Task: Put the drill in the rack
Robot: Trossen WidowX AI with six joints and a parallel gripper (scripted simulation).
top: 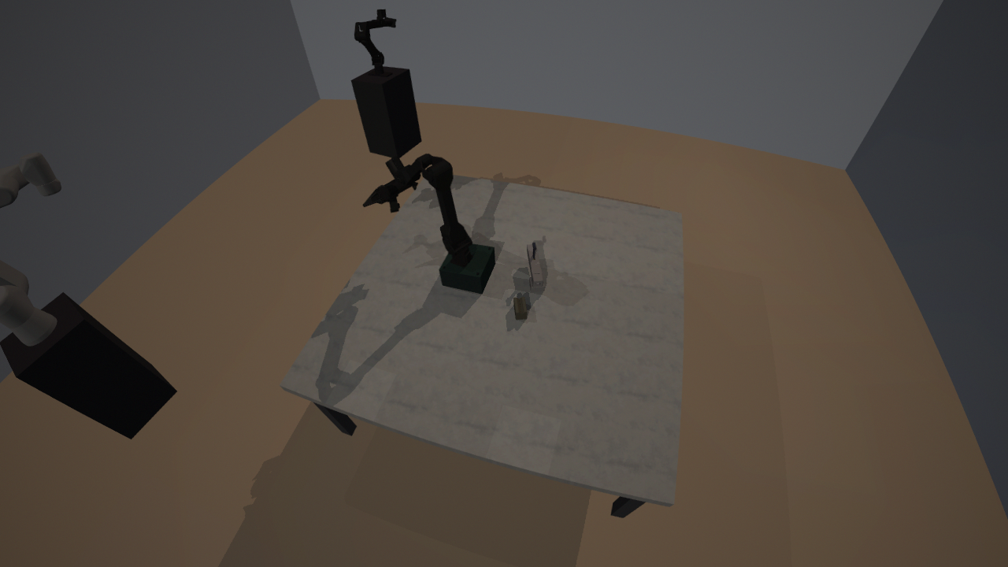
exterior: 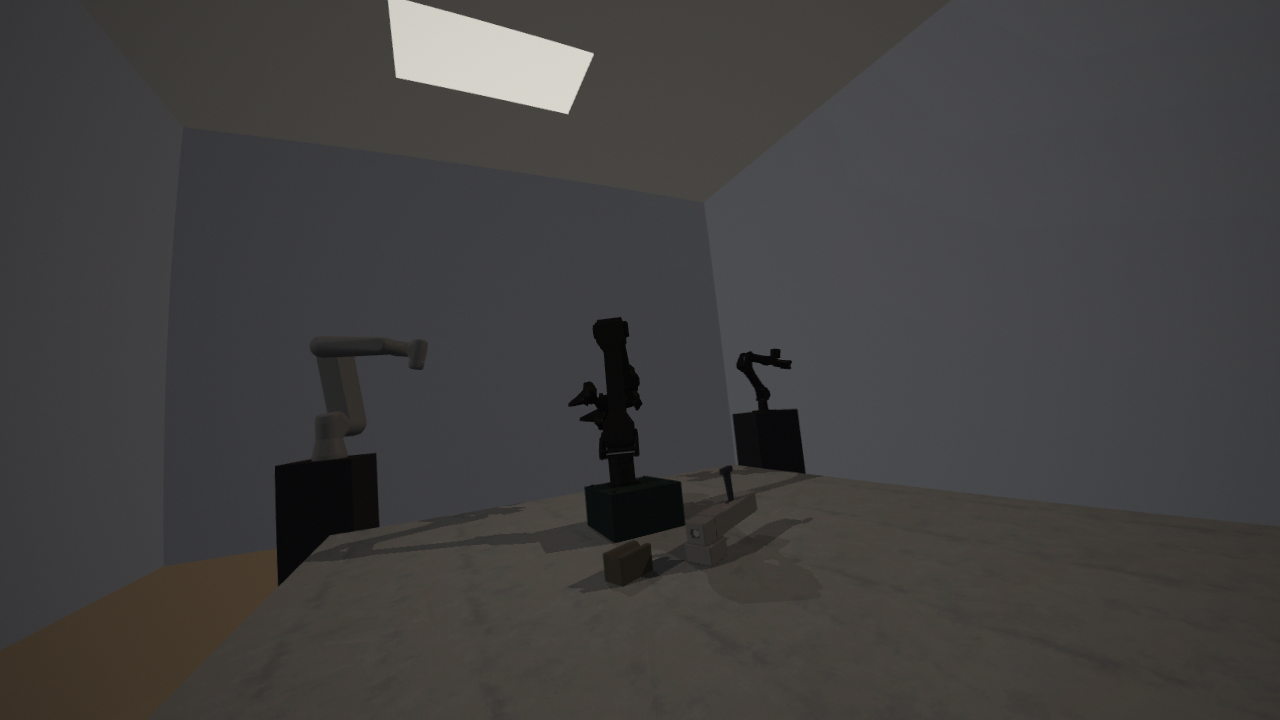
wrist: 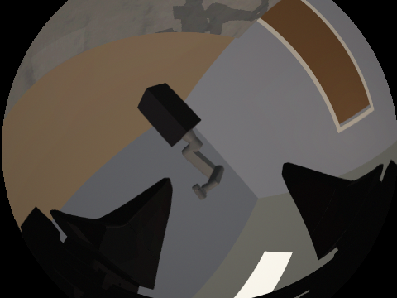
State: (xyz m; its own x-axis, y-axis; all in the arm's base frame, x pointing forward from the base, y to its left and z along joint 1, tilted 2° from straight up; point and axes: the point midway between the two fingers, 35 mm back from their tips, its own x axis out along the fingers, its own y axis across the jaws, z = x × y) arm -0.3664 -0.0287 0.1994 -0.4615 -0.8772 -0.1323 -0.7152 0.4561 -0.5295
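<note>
A brown slotted block (top: 520,309) (exterior: 621,566) was seen nearest on the table; beyond, a dark upright piece (top: 534,250) (exterior: 728,485), key or drill unclear, was held in the pale block (top: 537,273) (exterior: 704,533). Farther back, the gripper (top: 379,206) (exterior: 575,411) (wrist: 230,178) was spread wide.

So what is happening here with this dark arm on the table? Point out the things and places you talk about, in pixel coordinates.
The black jointed arm, on its dark green box (top: 461,276) (exterior: 635,510), handles nothing now. Its black pincer (top: 373,205) (exterior: 577,410) (wrist: 230,178) is open, pointing away from the pale grey block with a dark upright piece (top: 536,271) (exterior: 723,519) and the small brown grooved block (top: 520,308) (exterior: 623,565).
</note>
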